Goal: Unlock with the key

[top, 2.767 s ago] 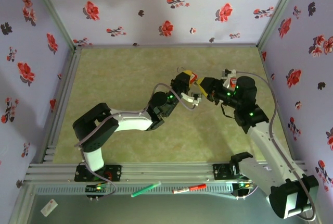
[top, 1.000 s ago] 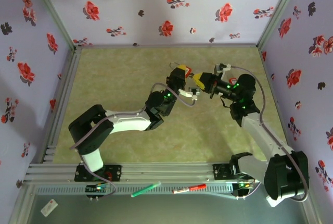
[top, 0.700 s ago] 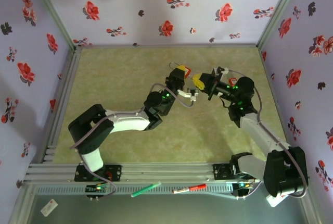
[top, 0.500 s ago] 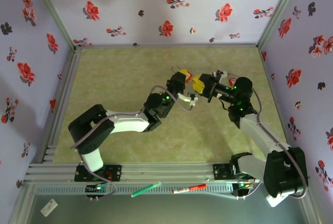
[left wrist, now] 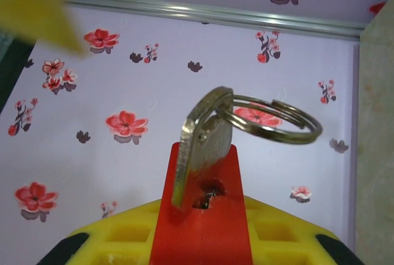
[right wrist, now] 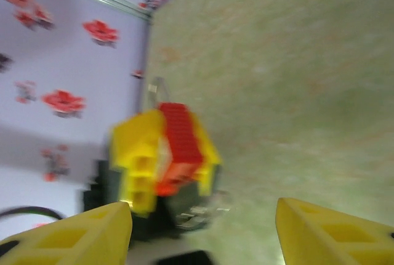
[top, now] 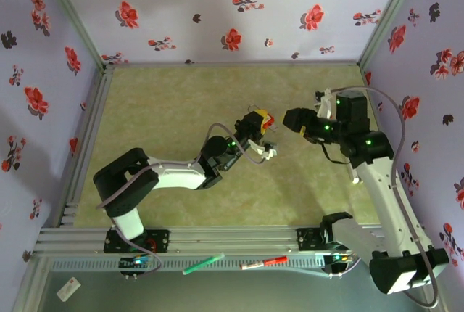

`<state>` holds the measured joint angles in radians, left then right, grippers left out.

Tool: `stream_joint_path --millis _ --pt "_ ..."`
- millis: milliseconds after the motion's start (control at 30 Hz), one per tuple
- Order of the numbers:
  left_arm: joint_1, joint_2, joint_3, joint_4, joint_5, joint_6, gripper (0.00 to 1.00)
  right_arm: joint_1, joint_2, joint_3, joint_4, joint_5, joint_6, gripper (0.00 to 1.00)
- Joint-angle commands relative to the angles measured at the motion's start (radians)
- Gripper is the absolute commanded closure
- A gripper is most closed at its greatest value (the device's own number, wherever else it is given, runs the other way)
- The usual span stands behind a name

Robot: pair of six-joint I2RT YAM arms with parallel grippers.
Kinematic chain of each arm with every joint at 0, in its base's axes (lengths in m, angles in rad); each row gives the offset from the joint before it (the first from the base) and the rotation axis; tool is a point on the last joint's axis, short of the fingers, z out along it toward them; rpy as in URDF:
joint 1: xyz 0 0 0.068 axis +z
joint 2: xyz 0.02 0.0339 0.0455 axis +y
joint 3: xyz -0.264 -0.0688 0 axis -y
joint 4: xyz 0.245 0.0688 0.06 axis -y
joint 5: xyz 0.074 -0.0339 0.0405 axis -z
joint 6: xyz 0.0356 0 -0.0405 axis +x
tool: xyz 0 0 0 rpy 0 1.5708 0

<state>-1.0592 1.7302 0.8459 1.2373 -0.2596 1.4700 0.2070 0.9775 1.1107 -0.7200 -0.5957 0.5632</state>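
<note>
I have the padlock (top: 259, 118) up off the bench (top: 167, 109), near its middle, pinched in the left hand (top: 251, 128). The right hand (top: 293, 119) is spread wide and carries nothing. In the top view the padlock lies at about 9 o'clock from the right hand, close by but clear of it with a gap between. That free hand is the one placed to work the key. In the left wrist view the key (left wrist: 200, 148) is seated in the slot of the red core (left wrist: 203, 234). Its long axis runs up toward 12 o'clock with a slight lean to 1, and I see the bow nearly edge-on. The key ring (left wrist: 271, 120) hangs off the bow toward 3 o'clock. From the right wrist view the lock sits at roughly 11 o'clock ahead of the open fingers (right wrist: 80, 234), but that view is smeared and I cannot make out the key there. My read is that the right hand must close on the flat of the bow, avoiding the ring, and twist about the key's long axis.
</note>
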Motion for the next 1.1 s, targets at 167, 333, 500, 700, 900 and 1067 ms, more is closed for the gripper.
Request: stream_joint_path --millis 167,333,500,700,900,1067 --pt "0.04 -0.13 0.005 -0.142 0.032 -0.315 1.0 -0.006 -0.073 -0.003 -0.022 0.196 -0.342 0.35" --pt "0.076 -0.265 -0.002 -0.44 0.176 -0.619 1.0 -0.006 -0.123 -0.068 0.109 0.164 -0.397 0.35" --pt "0.108 -0.381 0.008 -0.676 0.342 -0.819 1.0 -0.005 -0.151 -0.104 0.192 0.064 -0.467 0.37" --pt "0.111 -0.419 0.034 -0.825 0.407 -0.852 1.0 0.017 -0.108 -0.081 0.272 -0.059 -0.409 0.37" --pt "0.117 -0.41 0.072 -0.894 0.451 -0.874 1.0 0.142 -0.058 -0.036 0.265 -0.089 -0.395 0.38" --pt "0.128 -0.403 0.1 -0.94 0.504 -0.907 1.0 0.208 -0.032 -0.021 0.184 -0.093 -0.46 0.39"
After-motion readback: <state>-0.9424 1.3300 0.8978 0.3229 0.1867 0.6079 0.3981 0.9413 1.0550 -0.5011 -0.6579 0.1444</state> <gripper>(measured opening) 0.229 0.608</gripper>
